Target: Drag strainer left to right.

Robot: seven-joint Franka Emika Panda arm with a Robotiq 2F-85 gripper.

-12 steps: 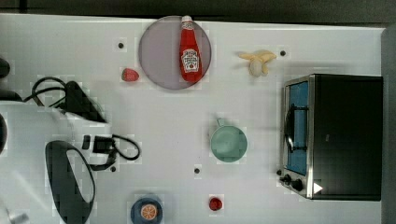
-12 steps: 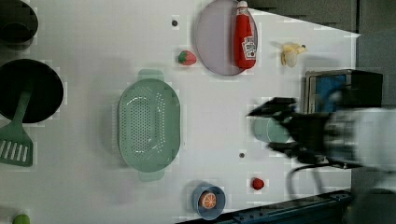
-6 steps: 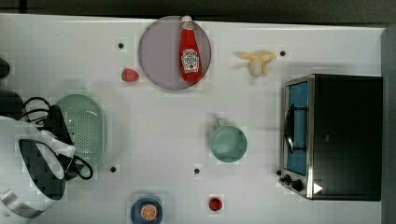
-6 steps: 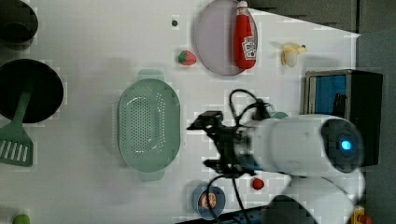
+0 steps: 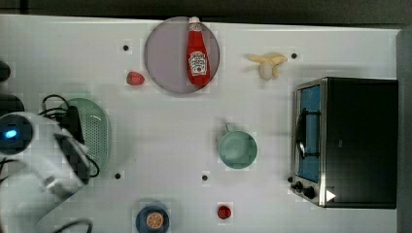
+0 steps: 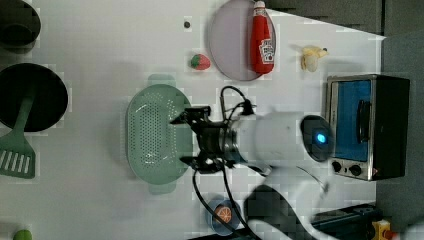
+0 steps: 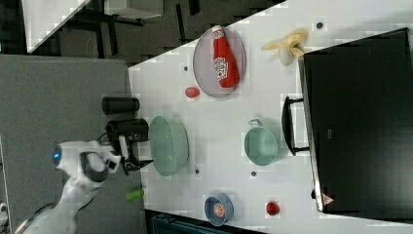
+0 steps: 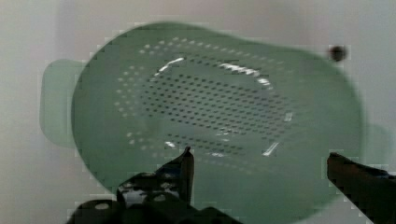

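The strainer [image 6: 157,132] sits on the white surface [image 5: 160,136] toward the top view's left, with bare surface between it and the green mug [image 5: 237,149]. The gripper [image 6: 187,140] hangs over the strainer's rim on the left view's right, jaws spread wide and holding nothing. The toaster oven [image 5: 347,141] stands near the top view's right edge.

White rounded arm [image 6: 280,137] with a glowing blue light, black looping cables, black fingers [image 6: 192,116].
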